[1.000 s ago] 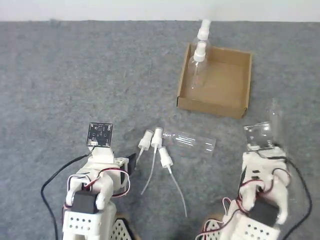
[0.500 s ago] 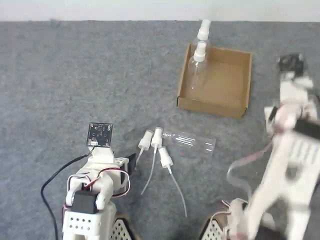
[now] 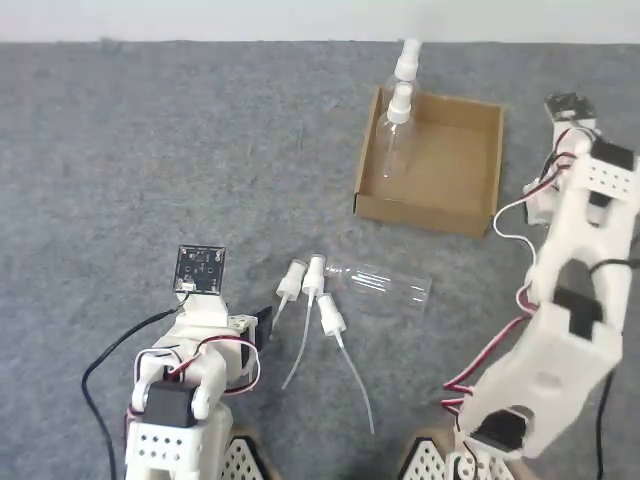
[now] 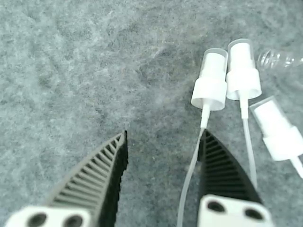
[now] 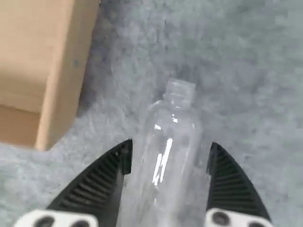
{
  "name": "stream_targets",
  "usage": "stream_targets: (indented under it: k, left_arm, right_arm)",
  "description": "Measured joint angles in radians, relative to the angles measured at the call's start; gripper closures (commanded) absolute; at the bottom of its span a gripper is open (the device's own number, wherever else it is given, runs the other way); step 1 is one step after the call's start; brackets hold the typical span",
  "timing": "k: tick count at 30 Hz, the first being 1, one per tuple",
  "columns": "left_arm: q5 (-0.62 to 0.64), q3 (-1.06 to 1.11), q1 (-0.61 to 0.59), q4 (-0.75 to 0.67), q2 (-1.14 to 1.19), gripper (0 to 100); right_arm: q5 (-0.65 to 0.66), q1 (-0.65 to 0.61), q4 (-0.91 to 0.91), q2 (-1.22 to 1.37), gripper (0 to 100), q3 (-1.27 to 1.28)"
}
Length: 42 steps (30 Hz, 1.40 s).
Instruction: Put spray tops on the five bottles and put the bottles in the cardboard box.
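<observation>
Currently the grey worktop (image 3: 150, 150) carries everything; places below are relative to the cardboard box (image 3: 425, 215).

- Right arm (image 3: 575, 300) is stretched out along the box's right wall, since its target sits there.
- Right claw (image 5: 170, 145) is spread and straddles an uncapped bottle (image 5: 173, 137), lying on its side, just off the box's near right corner. Contact isn't clear. My read: it's lined up to grab the bottle for capping.
- Two capped bottles stand at the box's far left corner. The front capped bottle (image 3: 395, 135) is inside. The rear capped bottle (image 3: 407, 62) is right behind it; can't tell if it's inside or just past the far wall.
- Another lying bottle (image 3: 385, 283), neck open, is on the box's near side.
- Three loose spray tops (image 3: 315, 275) lie at that neck, tubes trailing away from the box.
- Left claw (image 4: 164, 137) is spread and empty, one finger just beside a dip tube. It's probably staged to pick a top.
</observation>
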Motion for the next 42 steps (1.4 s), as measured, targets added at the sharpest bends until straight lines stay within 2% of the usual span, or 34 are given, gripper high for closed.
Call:
stream_targets:
  k: [4, 11, 15, 18, 20, 22, 25, 30, 33, 37, 42]
  left_arm:
    - [0.000, 0.000, 0.000, 0.000, 0.000, 78]
    - [0.000, 0.000, 0.000, 0.000, 0.000, 78]
    - [0.000, 0.000, 0.000, 0.000, 0.000, 78]
    - [-0.012, 0.000, -0.003, -0.083, 0.000, 78]
    - [-0.104, 0.000, -0.046, -0.172, 0.000, 78]
    - [-0.259, -0.006, -0.086, -0.252, 0.000, 78]
    - [-0.459, -0.078, -0.127, -0.284, 0.000, 78]
    - [-0.509, -0.305, -0.137, -0.267, 0.006, 78]
    - [-0.509, -0.439, -0.132, -0.236, 0.143, 78]
    - [-0.508, -0.585, -0.038, -0.186, 0.443, 80]
    - [-0.420, -0.741, 0.077, -0.169, 0.884, 80]
  right_arm:
    - [0.000, 0.002, 0.000, 0.080, 79.8, -0.011]
    - [0.000, 0.021, -0.005, 0.126, 99.8, -0.026]
    - [0.000, 0.029, -0.008, 0.132, 99.4, -0.034]
    - [0.000, 0.029, -0.005, 0.132, 99.2, -0.043]
    - [0.000, 0.029, 0.000, 0.133, 99.2, -0.057]
    - [0.000, 0.029, 0.000, 0.135, 99.2, -0.075]
    - [0.000, 0.029, 0.000, 0.135, 99.2, -0.092]
    - [0.000, 0.029, 0.000, 0.135, 99.2, -0.092]
    - [0.000, 0.029, 0.000, 0.135, 99.2, -0.092]
    - [0.000, 0.029, 0.000, 0.135, 99.2, -0.092]
    - [0.000, 0.029, 0.035, 0.135, 99.2, -0.092]
